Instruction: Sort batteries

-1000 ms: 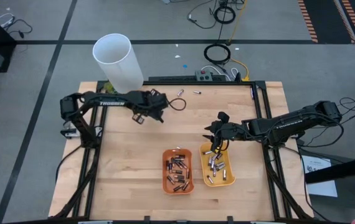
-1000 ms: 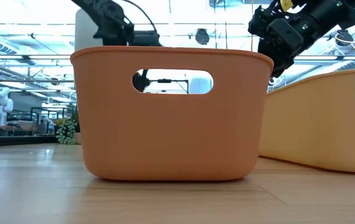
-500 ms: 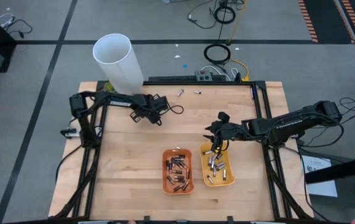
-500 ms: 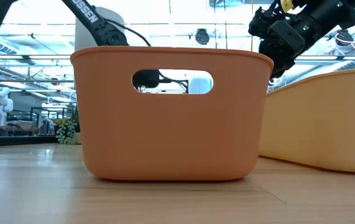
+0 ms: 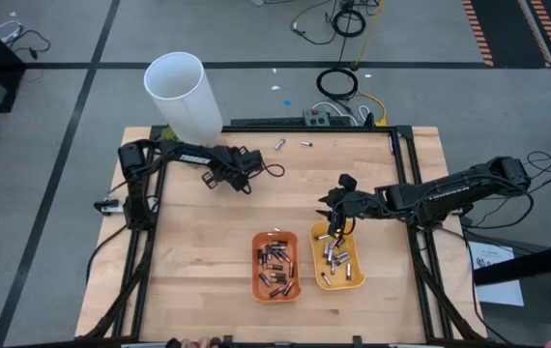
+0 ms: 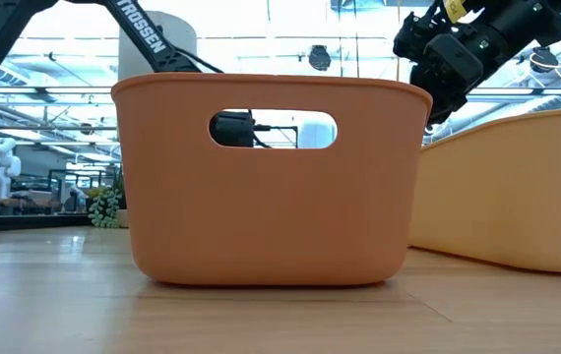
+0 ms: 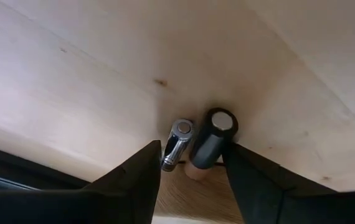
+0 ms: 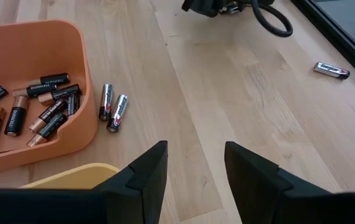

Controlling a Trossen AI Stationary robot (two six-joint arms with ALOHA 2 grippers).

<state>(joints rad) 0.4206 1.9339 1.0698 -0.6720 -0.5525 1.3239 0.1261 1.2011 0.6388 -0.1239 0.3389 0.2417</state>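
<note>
My left gripper (image 5: 245,174) (image 7: 193,152) hovers over the table's far left part, closing on two batteries: a silvery cell (image 7: 177,142) and a dark cell (image 7: 213,138). In the low view it shows through the orange tray's handle hole (image 6: 233,127). My right gripper (image 5: 333,225) (image 8: 196,168) (image 6: 430,103) hangs open and empty over the far end of the yellow tray (image 5: 352,280). The orange tray (image 5: 257,263) (image 8: 78,56) holds several dark, copper-ended batteries (image 8: 47,106); the yellow tray holds silvery ones (image 5: 336,256). Two silvery cells (image 8: 112,106) lie on the wood beside the orange tray. My left gripper has the two batteries side by side between its fingers, the silvery cell (image 7: 168,158) against one finger and the dark cell (image 7: 218,152) against the other. Both cells lie along the fingers and stick out past the tips. Their near ends show between the fingers.
A tall white tube (image 5: 184,97) stands at the table's far left corner. Loose batteries (image 5: 280,144) (image 8: 331,70) lie near the far edge, with another (image 5: 306,143) beside them. A black cable loop (image 5: 274,166) lies by the left gripper. Bare wood spreads in front of the trays.
The left arm's rear links have swung toward the table's right, so the arm now slants lower across the far left corner. Its gripper has come down and a little sideways. The right arm has kept still.
</note>
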